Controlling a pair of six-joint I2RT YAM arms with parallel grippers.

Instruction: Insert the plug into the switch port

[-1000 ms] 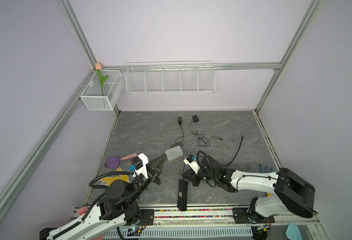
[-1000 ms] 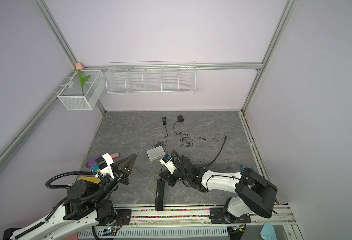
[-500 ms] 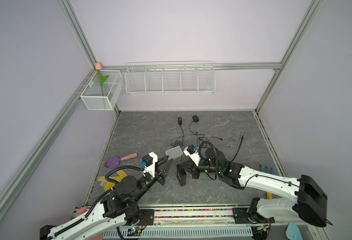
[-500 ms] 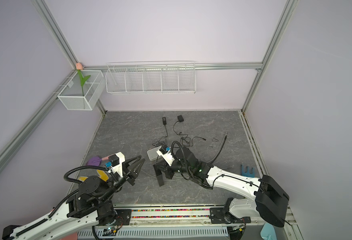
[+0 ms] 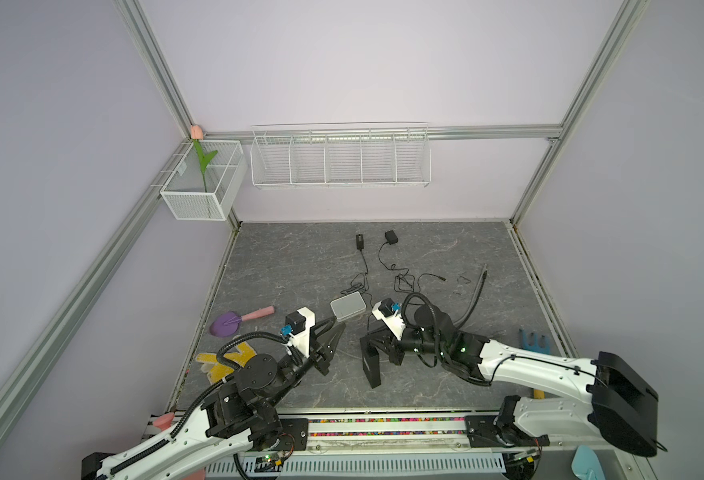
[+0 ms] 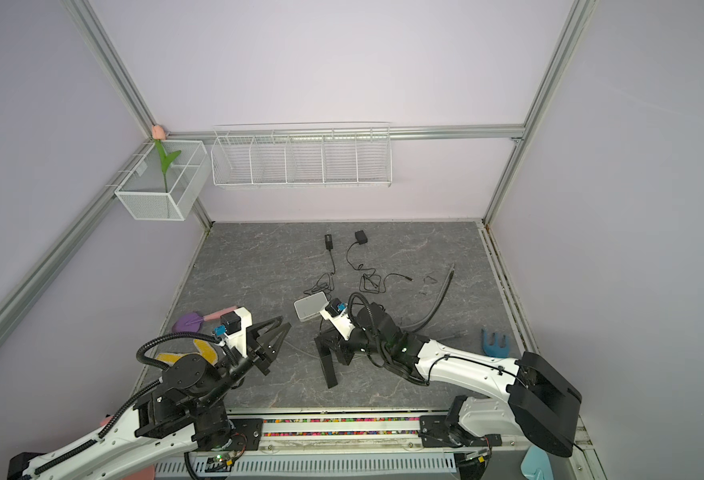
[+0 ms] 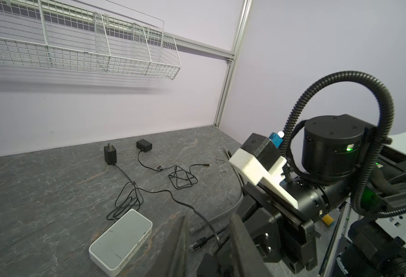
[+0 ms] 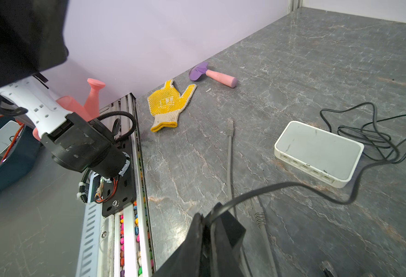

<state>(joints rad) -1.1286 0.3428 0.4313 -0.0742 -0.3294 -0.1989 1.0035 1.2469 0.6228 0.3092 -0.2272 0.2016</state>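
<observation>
Plug not seated; right end effector is clamped on the black cable.

The black plug (image 7: 198,242) lies on the tabletop (image 5: 300,257) just beside the white switch (image 7: 120,242), outside its ports, with a grey plug (image 7: 193,230) right next to it. The switch sits flat between the two arms in both top views, and its port row (image 8: 305,166) faces the arm bases. The right end effector (image 8: 209,213) is closed on the thin black cable (image 8: 293,184), which runs past the port side to a tangle behind the switch. The left end effector (image 6: 286,322) has its fingers apart with nothing between them and points toward the switch. Farther out, a yellow glove (image 8: 168,105) and a purple trowel (image 8: 211,74) lie by the left wall. Two black adapters (image 7: 109,154) sit near the back wall.
</observation>
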